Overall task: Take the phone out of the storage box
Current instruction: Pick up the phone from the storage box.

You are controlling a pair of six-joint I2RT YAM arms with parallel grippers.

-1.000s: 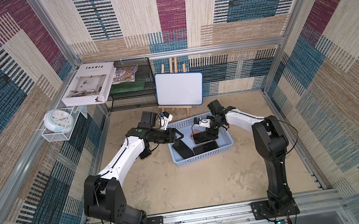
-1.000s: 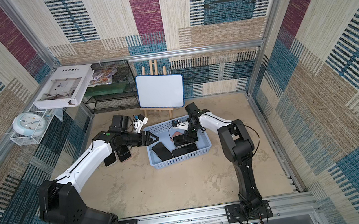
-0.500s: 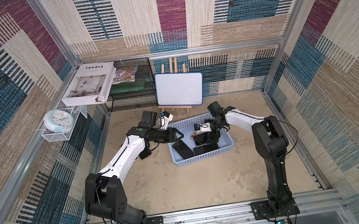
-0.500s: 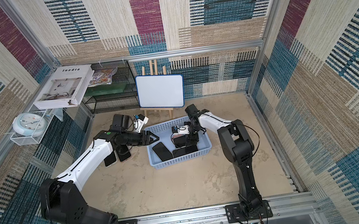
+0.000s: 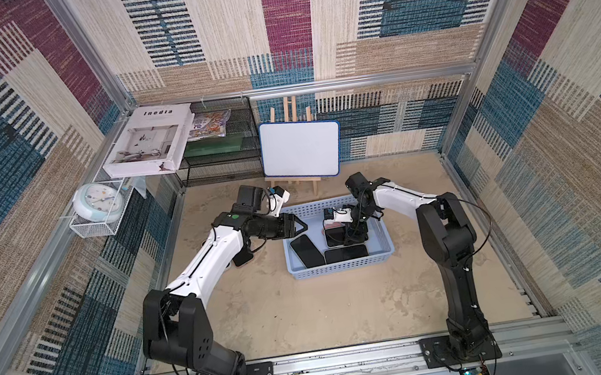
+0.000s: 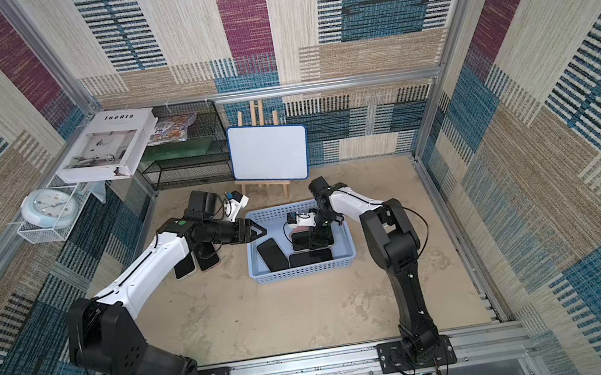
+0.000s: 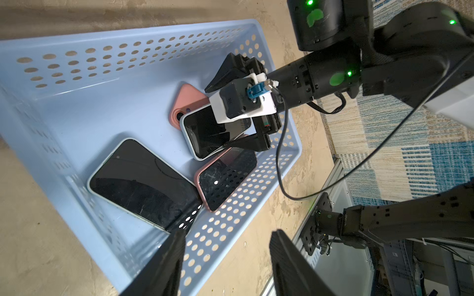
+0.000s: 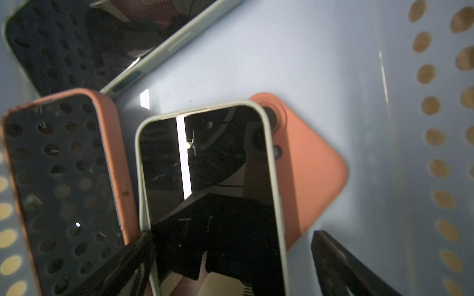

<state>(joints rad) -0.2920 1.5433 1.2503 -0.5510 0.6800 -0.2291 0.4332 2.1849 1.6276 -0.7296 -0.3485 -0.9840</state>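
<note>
The storage box (image 5: 340, 266) (image 6: 302, 271) is a pale blue perforated basket on the sandy floor, with several phones lying inside. My right gripper (image 5: 352, 235) (image 8: 232, 235) is down inside it, open. Its jaws straddle a pale-cased phone (image 8: 213, 179) (image 7: 205, 133) that lies screen up across a salmon phone (image 8: 307, 166). One of its fingers (image 8: 123, 261) is at that phone's edge; the other stands apart from it. A pink-cased phone (image 7: 225, 176) and a mint-cased phone (image 7: 143, 182) lie alongside. My left gripper (image 5: 298, 229) (image 7: 228, 256) hovers open and empty over the box's left rim.
Two phones (image 6: 192, 264) lie on the floor left of the box, under my left arm. A whiteboard on an easel (image 5: 301, 153) stands behind the box, with a black mesh rack (image 5: 218, 155) beside it. A white wire basket with a clock (image 5: 97, 207) hangs on the left wall.
My right gripper has come down into the box, over the pale-cased phone. The left arm has hardly moved.
</note>
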